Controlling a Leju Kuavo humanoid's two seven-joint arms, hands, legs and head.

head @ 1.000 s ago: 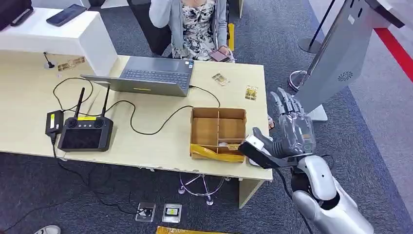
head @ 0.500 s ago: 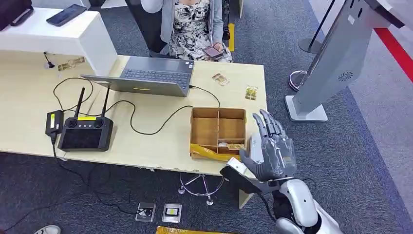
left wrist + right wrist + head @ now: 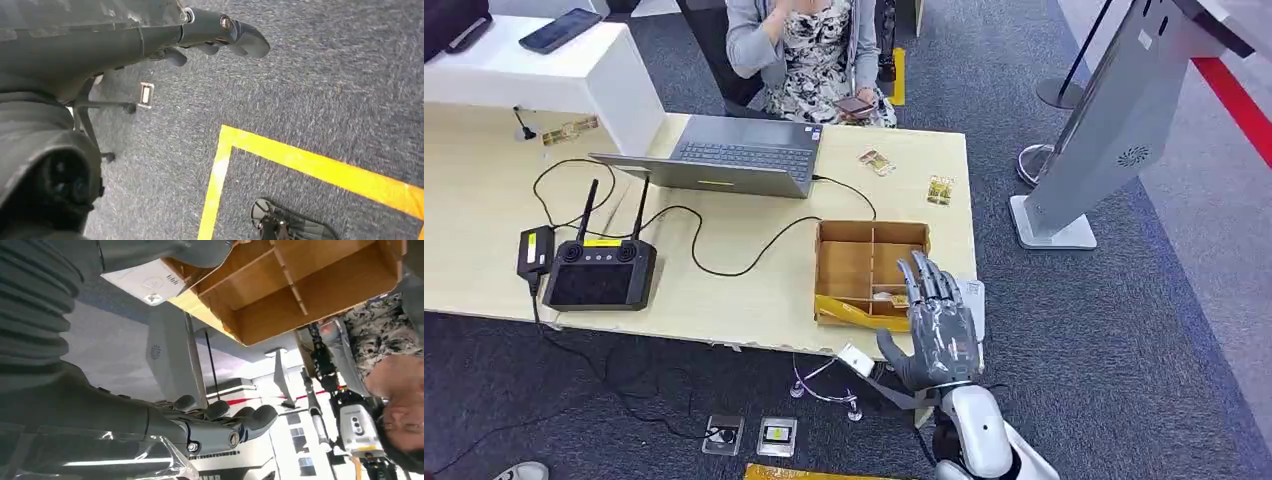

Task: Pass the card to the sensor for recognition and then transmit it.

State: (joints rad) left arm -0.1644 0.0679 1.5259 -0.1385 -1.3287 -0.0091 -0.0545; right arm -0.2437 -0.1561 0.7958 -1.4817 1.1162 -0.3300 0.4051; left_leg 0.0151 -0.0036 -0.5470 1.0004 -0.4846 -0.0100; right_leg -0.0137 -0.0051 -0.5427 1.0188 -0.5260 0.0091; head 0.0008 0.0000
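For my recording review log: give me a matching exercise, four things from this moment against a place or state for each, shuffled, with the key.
Things:
1. laptop
2. remote controller
3. divided box
4. right hand

Places or states:
A. fingers spread, at the desk's near corner
B. open, in front of the seated person
C. brown, beside the hand
D. black, two antennas up

Pairs: 1-B, 2-D, 3-C, 4-A

A glossy silver-white forearm shell (image 3: 984, 445) is seen, with a rounded wrist section. The right hand (image 3: 936, 325) is built of grey metallic segments with darker fingers (image 3: 921, 278) and a thick grey thumb (image 3: 892, 352). A grey ribbed cover (image 3: 35, 315) and small round screws (image 3: 233, 438) are shown close up. On the left hand (image 3: 200, 35), dark rounded fingertips and screws (image 3: 225, 22) are visible.
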